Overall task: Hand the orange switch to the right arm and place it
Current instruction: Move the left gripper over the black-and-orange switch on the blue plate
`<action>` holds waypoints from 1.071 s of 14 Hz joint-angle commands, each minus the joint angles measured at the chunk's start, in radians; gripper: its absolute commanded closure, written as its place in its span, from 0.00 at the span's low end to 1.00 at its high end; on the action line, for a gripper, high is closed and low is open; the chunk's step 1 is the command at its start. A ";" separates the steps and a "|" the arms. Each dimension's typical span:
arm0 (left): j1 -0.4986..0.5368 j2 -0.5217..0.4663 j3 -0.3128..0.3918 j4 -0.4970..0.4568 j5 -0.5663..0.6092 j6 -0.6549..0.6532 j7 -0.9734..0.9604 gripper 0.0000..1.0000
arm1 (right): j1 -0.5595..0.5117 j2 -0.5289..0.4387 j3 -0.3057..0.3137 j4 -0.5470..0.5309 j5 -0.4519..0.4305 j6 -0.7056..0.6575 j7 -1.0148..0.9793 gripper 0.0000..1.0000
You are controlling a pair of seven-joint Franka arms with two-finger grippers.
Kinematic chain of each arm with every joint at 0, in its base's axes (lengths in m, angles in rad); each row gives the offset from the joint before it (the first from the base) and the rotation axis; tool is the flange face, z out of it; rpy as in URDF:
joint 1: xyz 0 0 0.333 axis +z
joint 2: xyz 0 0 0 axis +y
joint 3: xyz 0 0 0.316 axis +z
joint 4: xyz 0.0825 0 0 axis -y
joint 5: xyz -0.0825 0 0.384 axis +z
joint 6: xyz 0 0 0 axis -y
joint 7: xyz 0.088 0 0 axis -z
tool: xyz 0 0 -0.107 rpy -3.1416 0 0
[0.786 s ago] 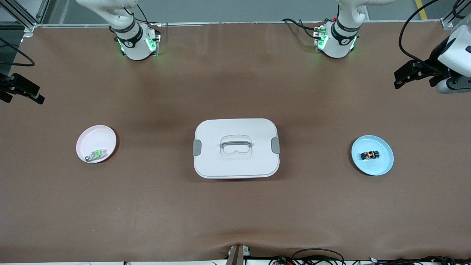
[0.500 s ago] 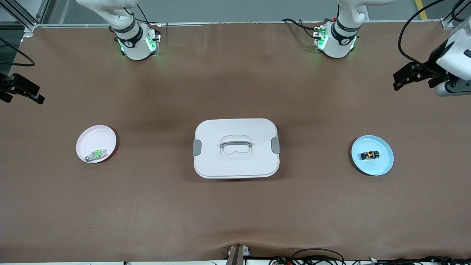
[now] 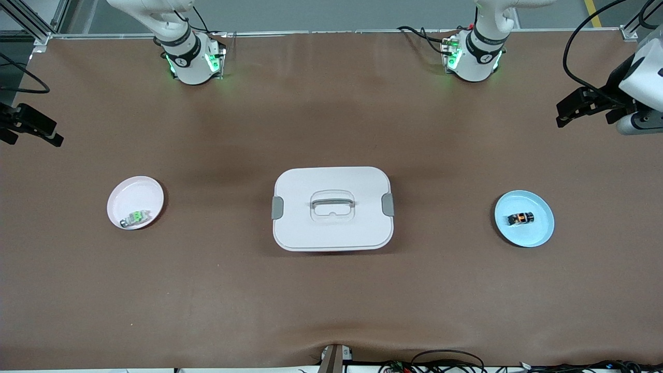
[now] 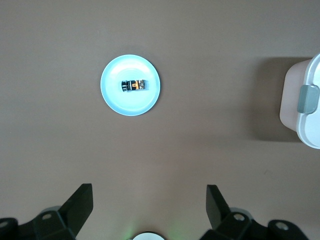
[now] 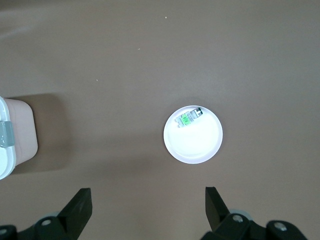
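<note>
Nearest the front camera, toward the left arm's end of the table: switch [image 3: 520, 218] lying flat in the blue plate [image 3: 538, 235], roughly mid-plate, long side across, untouched. Same switch [image 4: 134, 85] clear in the left wrist view, plate rim [image 4: 115, 102] all around it.

A little farther, mid-table: white box [image 3: 331, 228] with lid on and handle [image 3: 332, 200] centred. Level with it, at the right arm's end: pink plate [image 3: 135, 187] holding the green-and-white part [image 3: 135, 217]; not wanted here.

Farther still, up in the air: left gripper [image 3: 572, 108] over bare mat at its own end, jaws spread wide, empty. Right gripper [image 3: 36, 129] over bare mat at the other end, likewise wide open and empty, waiting.

Step in hand, as judged: bring the left gripper down onto the switch.
- Centre over the switch before descending, not during.
- Turn the wrist so the fingers [image 4: 80, 202] close across the narrow sides.
- Keep fingertips inside the rim; a knock could tip or slide the plate.
- Grip toward one end, leaving the rest free for the right gripper at handover.
- Lift straight up.
</note>
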 commanded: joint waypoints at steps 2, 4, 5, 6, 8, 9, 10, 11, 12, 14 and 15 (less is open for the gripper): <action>0.017 0.018 0.003 0.025 0.016 -0.005 0.015 0.00 | -0.013 0.006 0.014 0.020 -0.011 -0.013 -0.004 0.00; 0.026 0.011 0.002 0.009 0.006 0.000 0.017 0.00 | -0.014 0.006 0.014 0.020 -0.013 -0.013 -0.004 0.00; 0.026 0.014 0.002 0.006 0.008 0.012 0.017 0.00 | -0.016 0.006 0.015 0.020 -0.011 -0.013 -0.006 0.00; 0.026 0.017 0.002 -0.006 0.012 0.029 0.017 0.00 | -0.016 0.006 0.014 0.020 -0.011 -0.013 -0.006 0.00; 0.026 0.014 0.003 -0.075 0.017 0.081 0.017 0.00 | -0.014 0.006 0.015 0.020 -0.011 -0.013 -0.006 0.00; 0.037 0.011 0.003 -0.117 0.017 0.124 0.017 0.00 | -0.014 0.006 0.015 0.020 -0.011 -0.013 -0.006 0.00; 0.063 0.011 0.000 -0.157 0.017 0.177 0.018 0.00 | -0.014 0.006 0.014 0.020 -0.011 -0.013 -0.006 0.00; 0.069 0.011 0.000 -0.199 0.017 0.234 0.018 0.00 | -0.014 0.006 0.014 0.020 -0.013 -0.013 -0.006 0.00; 0.072 0.011 0.000 -0.245 0.017 0.289 0.023 0.00 | -0.014 0.006 0.014 0.020 -0.011 -0.013 -0.006 0.00; 0.084 0.017 0.000 -0.320 0.017 0.401 0.029 0.00 | -0.014 0.006 0.014 0.020 -0.011 -0.013 -0.006 0.00; 0.087 0.021 0.000 -0.360 0.017 0.461 0.029 0.00 | -0.014 0.006 0.014 0.020 -0.011 -0.013 -0.006 0.00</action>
